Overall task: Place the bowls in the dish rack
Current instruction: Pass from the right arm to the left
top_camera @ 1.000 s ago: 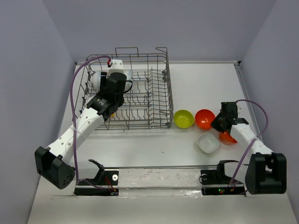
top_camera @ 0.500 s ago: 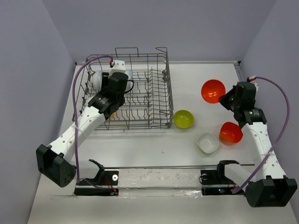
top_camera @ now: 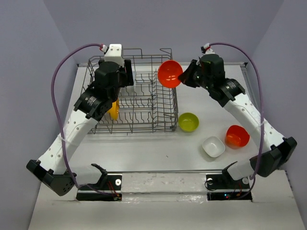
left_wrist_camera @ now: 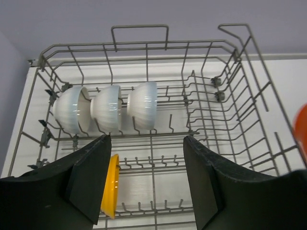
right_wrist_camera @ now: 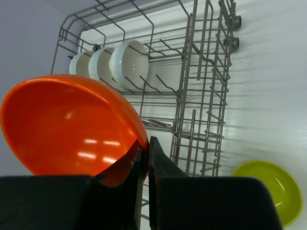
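The grey wire dish rack (top_camera: 165,96) stands at the back left. It holds three white bowls (left_wrist_camera: 111,108) on edge in its far row and an orange-yellow bowl (left_wrist_camera: 111,186) on edge nearer. My right gripper (top_camera: 184,77) is shut on the rim of a red-orange bowl (top_camera: 170,73) and holds it in the air above the rack's right side; the bowl also shows in the right wrist view (right_wrist_camera: 67,124). My left gripper (left_wrist_camera: 146,184) is open and empty above the rack, just right of the orange-yellow bowl. On the table lie a lime green bowl (top_camera: 188,121), a second red-orange bowl (top_camera: 237,135) and a squarish white bowl (top_camera: 213,146).
The rack has tall wire sides with handle loops (top_camera: 130,50) at the back. Grey walls enclose the table on three sides. A metal rail (top_camera: 163,171) with the arm bases runs along the near edge.
My right arm lifted a red-orange bowl from the table and carried it left and back, up over the rack's right side. My left gripper rose out of the rack, leaving the orange-yellow bowl.
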Available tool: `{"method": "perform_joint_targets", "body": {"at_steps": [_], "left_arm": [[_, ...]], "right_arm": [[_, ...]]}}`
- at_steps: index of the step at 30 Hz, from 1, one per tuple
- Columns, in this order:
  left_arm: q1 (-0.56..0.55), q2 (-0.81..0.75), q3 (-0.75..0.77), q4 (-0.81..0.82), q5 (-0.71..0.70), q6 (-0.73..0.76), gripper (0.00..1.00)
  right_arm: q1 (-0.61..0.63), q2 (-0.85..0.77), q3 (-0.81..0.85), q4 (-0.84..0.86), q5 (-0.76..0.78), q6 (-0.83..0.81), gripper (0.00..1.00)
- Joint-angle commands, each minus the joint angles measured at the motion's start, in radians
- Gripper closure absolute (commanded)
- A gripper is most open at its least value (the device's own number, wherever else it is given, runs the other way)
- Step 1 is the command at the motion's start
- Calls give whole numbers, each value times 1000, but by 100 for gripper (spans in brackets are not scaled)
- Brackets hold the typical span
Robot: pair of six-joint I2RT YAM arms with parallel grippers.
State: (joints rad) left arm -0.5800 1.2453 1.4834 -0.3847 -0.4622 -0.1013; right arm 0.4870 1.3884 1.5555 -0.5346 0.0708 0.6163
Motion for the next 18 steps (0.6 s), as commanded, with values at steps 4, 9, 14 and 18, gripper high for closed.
{"method": "perform_joint_targets", "body": {"at_steps": [4,9,14,18], "left_arm": [[-6,-46,71,-29,209,-98,28],[-6,-46,38,-8,263,-136,28],[-6,-26,28,6,278,-149,28],[-6,-4,25,6,258,-150,31]], "right_arm": [[136,139,172,31,110,-42,99],[197,234,236,31,150,-58,99],[229,267,262,41,172,-63,99],[249,287,281,41,198,-70,99]]}}
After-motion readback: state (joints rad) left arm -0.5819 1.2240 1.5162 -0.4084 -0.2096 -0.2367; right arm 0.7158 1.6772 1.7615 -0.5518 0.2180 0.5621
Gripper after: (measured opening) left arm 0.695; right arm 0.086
